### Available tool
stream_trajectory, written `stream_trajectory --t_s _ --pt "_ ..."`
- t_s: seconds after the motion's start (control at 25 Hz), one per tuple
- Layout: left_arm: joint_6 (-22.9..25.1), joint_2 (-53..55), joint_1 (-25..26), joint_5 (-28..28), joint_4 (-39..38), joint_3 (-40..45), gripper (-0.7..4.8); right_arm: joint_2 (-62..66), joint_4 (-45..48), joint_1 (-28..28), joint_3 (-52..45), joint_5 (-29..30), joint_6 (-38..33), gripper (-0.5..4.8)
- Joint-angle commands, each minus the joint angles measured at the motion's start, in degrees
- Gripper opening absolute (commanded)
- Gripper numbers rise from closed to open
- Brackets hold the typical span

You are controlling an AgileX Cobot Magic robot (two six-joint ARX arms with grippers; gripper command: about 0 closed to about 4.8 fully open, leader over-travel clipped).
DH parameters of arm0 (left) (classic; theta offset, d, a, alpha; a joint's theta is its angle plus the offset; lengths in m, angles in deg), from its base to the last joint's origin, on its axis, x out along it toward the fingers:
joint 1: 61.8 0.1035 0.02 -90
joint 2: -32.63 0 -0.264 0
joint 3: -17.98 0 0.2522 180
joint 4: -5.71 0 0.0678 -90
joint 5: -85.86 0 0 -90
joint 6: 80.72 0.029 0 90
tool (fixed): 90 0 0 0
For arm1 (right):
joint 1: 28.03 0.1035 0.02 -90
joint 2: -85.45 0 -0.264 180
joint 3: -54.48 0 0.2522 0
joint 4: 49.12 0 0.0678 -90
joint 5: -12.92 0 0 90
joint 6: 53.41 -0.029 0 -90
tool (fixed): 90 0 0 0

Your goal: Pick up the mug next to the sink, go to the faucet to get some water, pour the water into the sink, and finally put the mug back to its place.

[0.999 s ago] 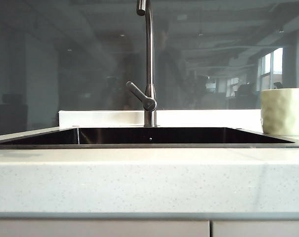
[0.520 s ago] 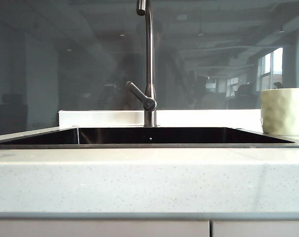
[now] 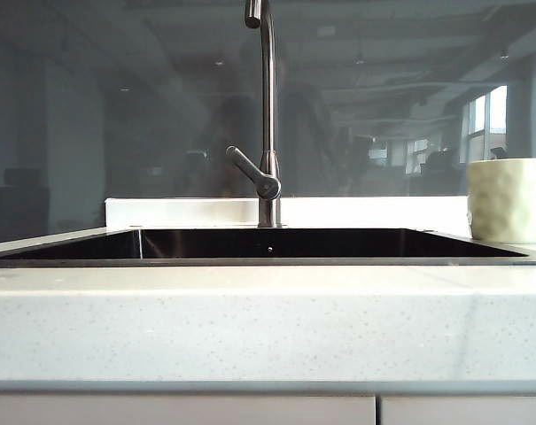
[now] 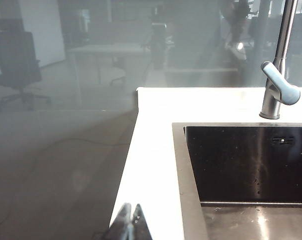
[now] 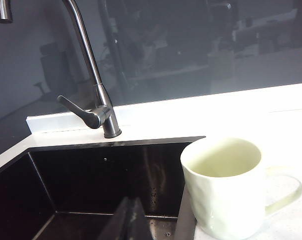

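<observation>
The mug (image 5: 225, 187) stands upright on the countertop (image 3: 250, 319) at the right edge of the sink (image 3: 268, 243), while both the left gripper (image 4: 130, 222) and right gripper (image 5: 130, 217) hang pinched together and empty, the faucet (image 3: 266, 115) behind.

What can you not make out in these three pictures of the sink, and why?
- Mug: handle unseen in the exterior view; right edge cuts it.
- Faucet: top of the arch cut by the top edge.
- Left gripper and right gripper: only shut jaw tips show in the wrist views.
- Sink: floor hidden by the front rim.
</observation>
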Motion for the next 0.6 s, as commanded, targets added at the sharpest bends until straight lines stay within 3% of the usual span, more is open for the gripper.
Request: stream_trajectory --t_s 0.04,0.6 --pt "0.17 0.04 0.13 0.15 0.55 -0.15 -0.02 -0.09 1.05 0.00 0.13 0.04 -0.17 -0.06" --pt "-1.33 0.04 0.11 -0.50 -0.66 -0.15 -0.03 0.50 0.57 0.00 0.11 0.07 2.86 -0.05"
